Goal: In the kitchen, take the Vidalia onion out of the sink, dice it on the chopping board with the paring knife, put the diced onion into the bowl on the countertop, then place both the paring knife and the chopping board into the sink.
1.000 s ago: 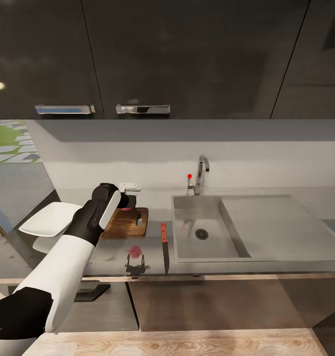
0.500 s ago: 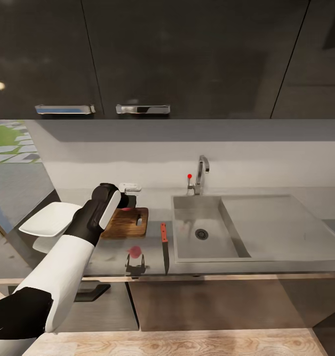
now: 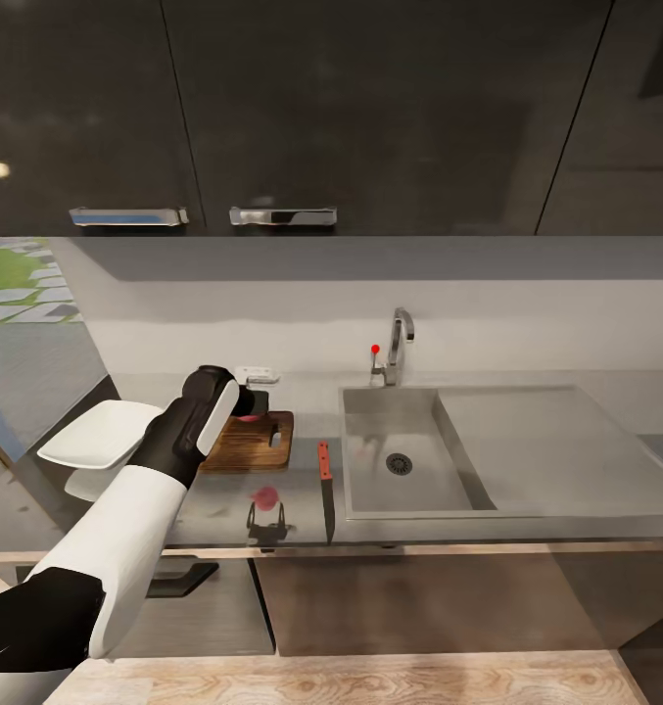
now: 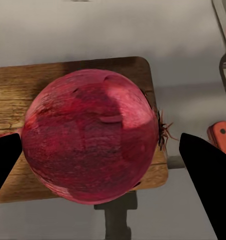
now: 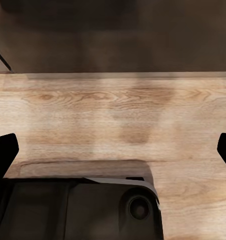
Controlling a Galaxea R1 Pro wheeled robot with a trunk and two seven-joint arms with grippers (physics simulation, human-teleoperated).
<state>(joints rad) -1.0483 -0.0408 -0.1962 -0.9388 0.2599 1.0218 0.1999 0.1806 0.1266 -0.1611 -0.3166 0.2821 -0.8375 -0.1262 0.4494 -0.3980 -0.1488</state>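
In the left wrist view the pinkish-red Vidalia onion (image 4: 90, 135) sits between the two black fingertips of my left gripper (image 4: 99, 157), which is shut on it just above the brown chopping board (image 4: 23, 95). From the head view the left gripper (image 3: 255, 399) hangs over the far edge of the chopping board (image 3: 253, 446), and the onion (image 3: 246, 418) peeks out beneath it. The red-handled paring knife (image 3: 325, 477) lies on the glossy countertop (image 3: 223, 509) between board and sink (image 3: 370, 490). The white bowl (image 3: 101, 434) is left of the board. My right gripper (image 5: 113, 150) is open over wooden floor.
A chrome tap (image 3: 400, 352) with a red knob stands behind the basin, and the drainboard (image 3: 527, 441) stretches to the right. Dark wall cabinets (image 3: 272, 117) hang above. The robot's dark base (image 5: 78, 205) lies under the right gripper.
The left gripper with the onion has sunk very slightly toward the board. Everything else stays still.
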